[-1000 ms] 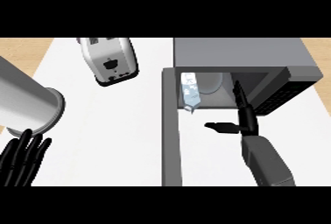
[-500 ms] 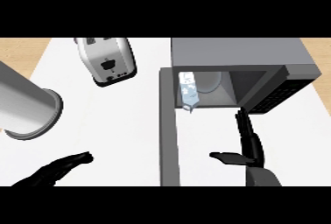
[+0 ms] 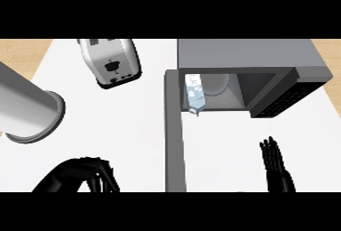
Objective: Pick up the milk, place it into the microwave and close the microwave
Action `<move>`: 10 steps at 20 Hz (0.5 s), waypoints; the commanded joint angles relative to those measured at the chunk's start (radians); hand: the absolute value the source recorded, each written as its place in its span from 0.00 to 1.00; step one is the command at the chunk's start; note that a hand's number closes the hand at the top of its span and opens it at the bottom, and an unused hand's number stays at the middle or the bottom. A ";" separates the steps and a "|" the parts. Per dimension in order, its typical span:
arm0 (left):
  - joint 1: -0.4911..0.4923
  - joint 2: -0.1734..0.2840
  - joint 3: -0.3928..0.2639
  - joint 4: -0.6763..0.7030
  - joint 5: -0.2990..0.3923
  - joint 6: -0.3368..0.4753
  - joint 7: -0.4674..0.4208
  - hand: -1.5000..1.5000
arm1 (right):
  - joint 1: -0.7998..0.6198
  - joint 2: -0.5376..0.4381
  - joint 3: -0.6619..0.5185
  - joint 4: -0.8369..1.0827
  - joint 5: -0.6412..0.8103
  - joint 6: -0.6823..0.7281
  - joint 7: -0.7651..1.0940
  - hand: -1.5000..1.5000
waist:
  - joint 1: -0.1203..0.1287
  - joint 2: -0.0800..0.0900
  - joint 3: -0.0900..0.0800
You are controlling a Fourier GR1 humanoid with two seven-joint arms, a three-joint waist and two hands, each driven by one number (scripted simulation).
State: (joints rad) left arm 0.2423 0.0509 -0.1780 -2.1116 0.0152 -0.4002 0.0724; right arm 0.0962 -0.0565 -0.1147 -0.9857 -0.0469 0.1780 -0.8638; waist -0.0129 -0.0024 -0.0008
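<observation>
Black right hand (image 3: pixel 276 166) now farther back from microwave (image 3: pixel 246 58).

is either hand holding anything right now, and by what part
Nothing is held. The right hand is open with straight fingers; the left hand is curled on nothing. The white milk carton lies inside the open grey microwave.

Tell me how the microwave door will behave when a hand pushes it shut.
The microwave door looks like a stiff, flat panel, so it should swing rather than flex. The milk lies with its end poking slightly out of the opening, so the door might nudge it.
</observation>
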 commanded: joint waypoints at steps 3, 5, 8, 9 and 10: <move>-0.136 -0.028 -0.076 0.129 -0.057 -0.004 0.039 1.00 | 0.179 0.027 0.056 -0.209 -0.002 0.002 0.034 0.00 | 0.002 0.001 0.000; -0.238 -0.044 -0.118 0.243 -0.111 -0.018 0.010 1.00 | 0.195 0.006 0.047 -0.201 -0.003 0.021 0.001 0.00 | -0.011 0.004 0.000; -0.234 -0.017 -0.140 0.289 -0.085 -0.079 0.036 1.00 | 0.272 -0.030 0.030 -0.215 -0.014 0.058 -0.048 0.00 | -0.006 0.003 0.001; -0.161 0.014 -0.165 0.258 -0.077 -0.116 0.011 1.00 | 0.302 -0.016 0.042 -0.314 -0.046 0.065 0.028 0.00 | 0.000 0.001 0.000; -0.287 -0.049 -0.193 0.359 -0.120 -0.077 0.053 1.00 | 0.279 -0.048 0.028 -0.290 -0.045 0.087 0.006 0.00 | -0.010 0.004 0.000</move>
State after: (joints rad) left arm 0.0477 0.0309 -0.3092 -1.8828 -0.0630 -0.4607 0.1075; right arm 0.3249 -0.0767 -0.0805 -1.2207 -0.0722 0.2294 -0.8547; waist -0.0167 -0.0005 -0.0006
